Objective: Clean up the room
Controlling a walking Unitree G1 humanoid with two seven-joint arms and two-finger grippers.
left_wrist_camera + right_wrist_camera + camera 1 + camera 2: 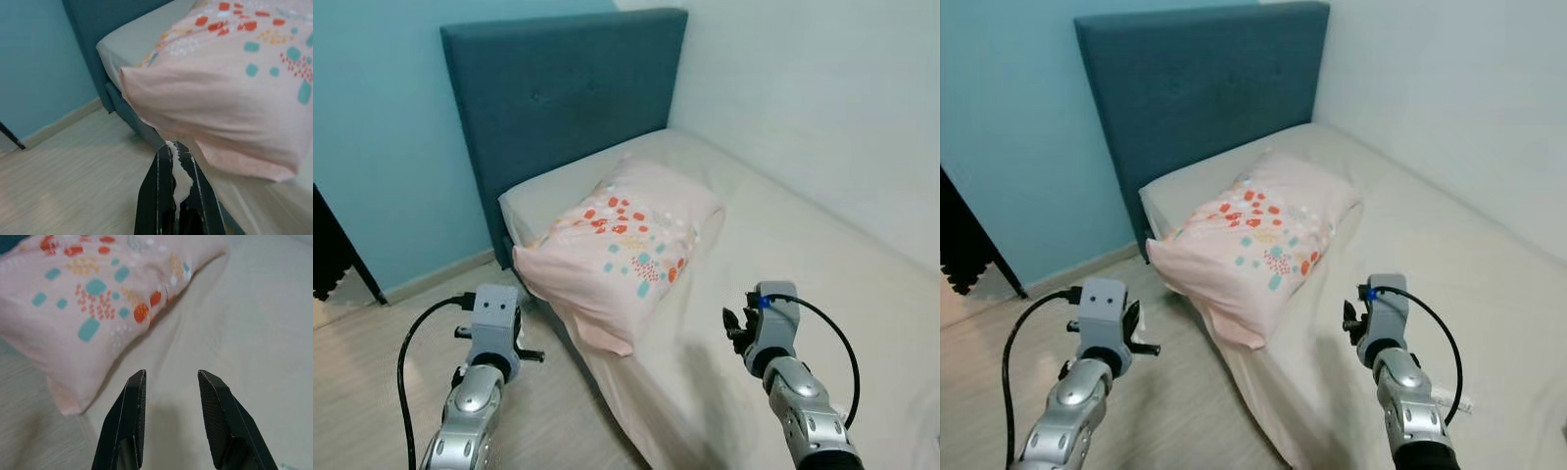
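The pillow (622, 245) is overhanging the bed (803, 284) edge; left end effector (174, 152), clenched nearby, and released right end effector (168, 382) risk nudging it off.

Head cameras look down over the bed (803, 255); both wrist cameras sit close, facing the pink pillow (93, 298) they share.

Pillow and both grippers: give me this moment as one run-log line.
pillow: on bed, corner overhanging edge | left gripper: fingers shut, beside bed above floor | right gripper: fingers open above mattress, near pillow
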